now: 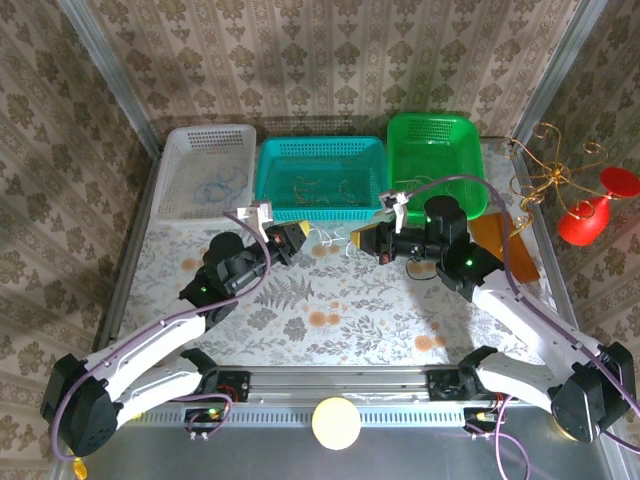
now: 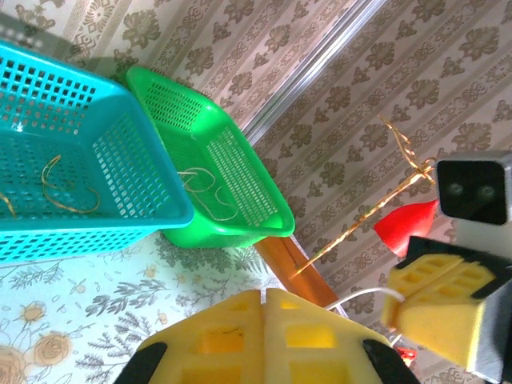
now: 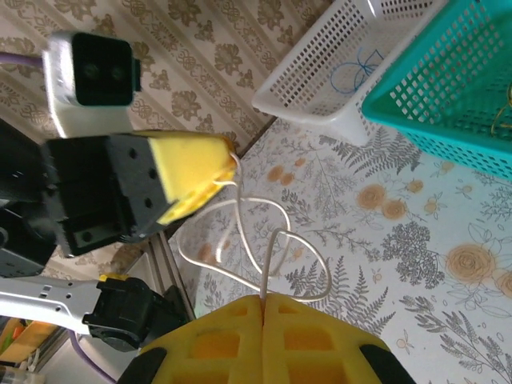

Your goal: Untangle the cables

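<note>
A pale white cable (image 1: 325, 240) hangs in loose crossed loops between my two grippers, high above the flowered table in front of the teal basket. My left gripper (image 1: 298, 236) is shut on one end of it; in the right wrist view the cable (image 3: 276, 240) runs into that gripper's yellow tip (image 3: 224, 160). My right gripper (image 3: 262, 298) is shut on the other end, the strand pinched between its pads. In the left wrist view my left gripper (image 2: 265, 293) has its pads pressed together, and the right gripper (image 2: 400, 308) holds the white strand (image 2: 360, 298).
Three baskets line the back: white (image 1: 180, 150) with blue loops (image 1: 222, 185), teal (image 1: 375, 165) with yellow-gold loops (image 1: 320, 188), green (image 1: 470, 150) with pale loops (image 2: 206, 192). A gold wire stand (image 1: 545, 175) and an orange board (image 1: 505, 250) sit at the right.
</note>
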Robot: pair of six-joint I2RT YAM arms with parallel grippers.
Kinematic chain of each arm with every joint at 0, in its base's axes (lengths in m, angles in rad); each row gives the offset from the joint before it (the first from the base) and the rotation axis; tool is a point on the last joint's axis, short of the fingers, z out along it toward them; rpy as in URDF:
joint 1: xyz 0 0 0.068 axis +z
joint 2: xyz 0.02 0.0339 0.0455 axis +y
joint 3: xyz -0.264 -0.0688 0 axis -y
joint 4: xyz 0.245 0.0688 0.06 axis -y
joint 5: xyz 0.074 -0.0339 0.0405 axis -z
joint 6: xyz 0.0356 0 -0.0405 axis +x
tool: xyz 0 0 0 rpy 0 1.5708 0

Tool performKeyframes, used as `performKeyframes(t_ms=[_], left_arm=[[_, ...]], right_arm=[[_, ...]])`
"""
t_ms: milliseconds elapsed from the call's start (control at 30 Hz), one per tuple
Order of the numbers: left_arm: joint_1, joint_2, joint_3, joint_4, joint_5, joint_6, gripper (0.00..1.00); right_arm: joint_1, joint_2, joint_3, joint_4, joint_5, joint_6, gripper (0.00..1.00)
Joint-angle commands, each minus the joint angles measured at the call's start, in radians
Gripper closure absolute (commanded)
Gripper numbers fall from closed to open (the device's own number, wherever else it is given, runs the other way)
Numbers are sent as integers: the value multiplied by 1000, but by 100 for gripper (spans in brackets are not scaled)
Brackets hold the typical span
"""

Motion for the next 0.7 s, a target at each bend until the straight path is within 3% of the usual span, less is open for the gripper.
performKeyframes(t_ms=[0, 400, 467, 600, 667], left_arm=[[12, -25, -31, 35, -19, 33, 100], [42, -75, -143, 73, -36, 16, 99], [44, -73, -148, 85, -24, 20, 91], [50, -67, -153, 101, 9, 41, 57], [55, -68, -151, 95, 27, 58, 46]], right_arm=[[-15, -45, 23, -52, 55, -3, 100], [-169, -159, 48, -52, 184, 78, 100], [-168, -146, 77, -45, 154, 90, 100], [-165, -104, 142, -85, 84, 69, 100], [-164, -93, 169, -123, 78, 39, 100]])
